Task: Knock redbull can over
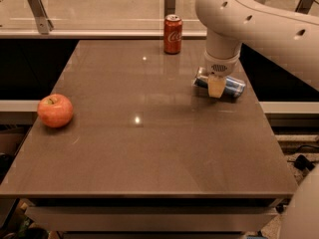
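The redbull can (234,87), blue and silver, lies on its side near the right edge of the brown table (149,148), its silver top pointing left. My gripper (216,86) hangs from the white arm right over the can's middle, and a tan fingertip (216,85) covers part of it. The can's midsection is hidden behind the gripper.
A red cola can (173,34) stands upright at the table's far edge, left of the arm. A red apple (55,110) sits near the left edge. A glass rail with metal posts (170,0) runs behind the table. The table's right edge is close to the lying can.
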`<state>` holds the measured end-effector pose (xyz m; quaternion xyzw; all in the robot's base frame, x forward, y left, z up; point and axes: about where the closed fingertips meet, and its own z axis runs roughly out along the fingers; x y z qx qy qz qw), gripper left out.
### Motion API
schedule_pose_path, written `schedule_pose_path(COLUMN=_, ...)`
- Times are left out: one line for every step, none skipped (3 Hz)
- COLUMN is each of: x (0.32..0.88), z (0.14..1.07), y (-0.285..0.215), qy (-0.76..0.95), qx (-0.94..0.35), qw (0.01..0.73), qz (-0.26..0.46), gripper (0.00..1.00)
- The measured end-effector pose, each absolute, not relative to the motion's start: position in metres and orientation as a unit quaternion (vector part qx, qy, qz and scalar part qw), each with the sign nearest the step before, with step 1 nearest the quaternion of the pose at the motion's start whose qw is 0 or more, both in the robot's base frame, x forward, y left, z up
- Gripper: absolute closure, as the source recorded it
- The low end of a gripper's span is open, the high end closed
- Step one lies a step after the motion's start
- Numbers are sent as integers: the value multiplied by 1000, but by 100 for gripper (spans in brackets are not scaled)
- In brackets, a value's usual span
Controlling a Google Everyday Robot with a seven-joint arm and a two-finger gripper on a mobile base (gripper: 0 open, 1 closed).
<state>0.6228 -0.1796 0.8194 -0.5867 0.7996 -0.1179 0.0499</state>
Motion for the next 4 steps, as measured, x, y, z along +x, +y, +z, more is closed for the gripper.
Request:
schedule_pose_path(x=622, z=819, y=-180, qy=800, qx=-586, qw=50, qz=-118, gripper=36)
schedule_pose_path(x=622, z=820, y=-180, qy=800, qx=-586, qw=50, qz=-118, gripper=12)
schedule_pose_path(x=622, z=822, y=-180, qy=800, qx=-586, qw=50, qz=-118, gripper=0)
schedule_pose_path(x=622, z=822, y=-180, qy=800, qx=-586, qw=50, qz=-118, gripper=0)
